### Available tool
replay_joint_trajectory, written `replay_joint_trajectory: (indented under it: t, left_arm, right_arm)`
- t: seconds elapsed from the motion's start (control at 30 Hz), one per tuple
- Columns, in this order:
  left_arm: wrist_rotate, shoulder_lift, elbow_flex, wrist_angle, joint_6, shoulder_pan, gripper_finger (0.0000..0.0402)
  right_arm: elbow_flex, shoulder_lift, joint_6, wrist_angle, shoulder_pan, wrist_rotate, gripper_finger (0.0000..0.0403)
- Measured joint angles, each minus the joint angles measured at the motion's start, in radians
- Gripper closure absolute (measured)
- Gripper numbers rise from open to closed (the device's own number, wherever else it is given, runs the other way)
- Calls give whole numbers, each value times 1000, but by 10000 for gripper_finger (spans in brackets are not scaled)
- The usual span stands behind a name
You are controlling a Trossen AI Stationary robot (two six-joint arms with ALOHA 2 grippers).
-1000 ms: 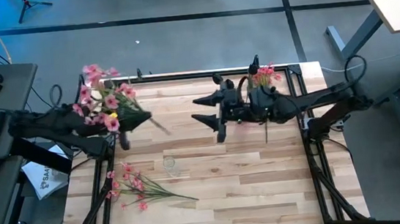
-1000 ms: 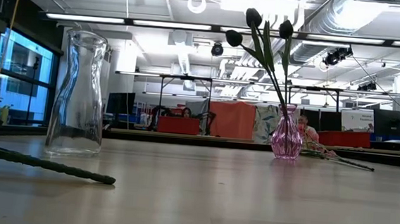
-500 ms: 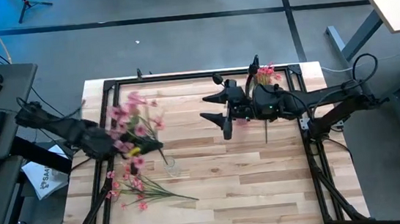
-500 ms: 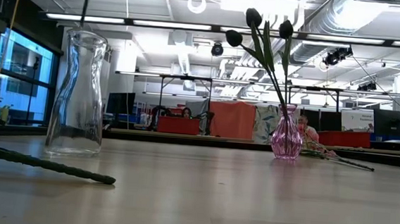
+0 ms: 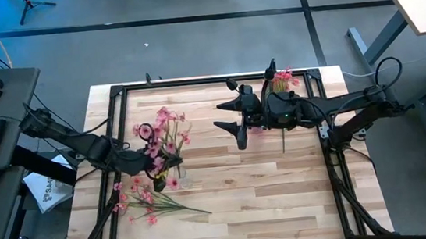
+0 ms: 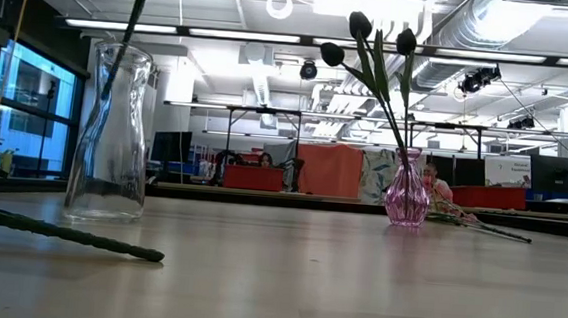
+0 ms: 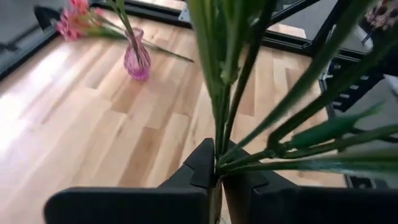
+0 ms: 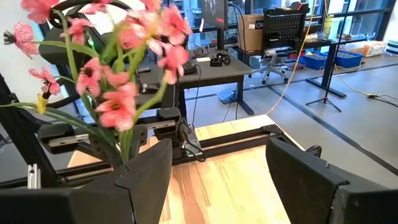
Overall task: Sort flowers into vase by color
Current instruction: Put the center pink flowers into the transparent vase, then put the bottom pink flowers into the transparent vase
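My left gripper (image 5: 158,170) is shut on a bunch of pink flowers (image 5: 161,137) and stands over a clear glass carafe (image 5: 181,177), near the table's left side. In the low view a green stem (image 6: 122,68) reaches down into the carafe's (image 6: 110,132) mouth. The small pink vase (image 6: 407,198) stands farther back with dark tulips (image 6: 373,35) in it. More pink flowers (image 5: 146,200) lie flat on the table near the carafe. My right gripper (image 5: 219,115) hovers open at mid-table, touching nothing. My left gripper pinches the bundled green stems (image 7: 219,158) between its two fingers, below the blossoms, with the fingers across the stems. It comes in from the table's left. The bunch is clear of the table, blossoms fanned above the fingers, and a stem's lower end (image 6: 114,92) hangs inside the carafe's neck.
Another pink bunch (image 5: 283,78) lies at the far right corner, seen behind the vase (image 6: 470,222) in the low view. A loose green stem (image 6: 58,231) lies near the low camera. A black frame (image 5: 194,82) edges the table. Bare wood spans the near right part.
My left gripper has carried the pink bunch from the far left of the table toward the near side and right, stopping over the clear carafe. It has come down, and a stem now reaches into the carafe's mouth. It stayed shut on the stems.
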Motion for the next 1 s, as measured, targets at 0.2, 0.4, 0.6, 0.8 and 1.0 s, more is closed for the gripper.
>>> replay_joint_trajectory:
  t: [0.2, 0.4, 0.6, 0.8, 1.0]
  left_arm:
    - [78, -14, 11, -56, -58, 0, 327]
    - [157, -53, 48, -256, -95, 0, 252]
    - [255, -102, 65, -464, -180, -17, 210]
    - [320, -110, 65, -608, -398, -127, 204]
    - [156, -87, 65, -596, -572, -319, 204]
  right_arm:
    - [0, 0, -7, -4, 0, 0, 146]
    - [0, 0, -8, -7, 0, 0, 146]
    - [0, -17, -8, -17, 0, 0, 146]
    - [0, -43, 43, -127, 5, -21, 146]
    - [0, -20, 241, -476, 61, -192, 146]
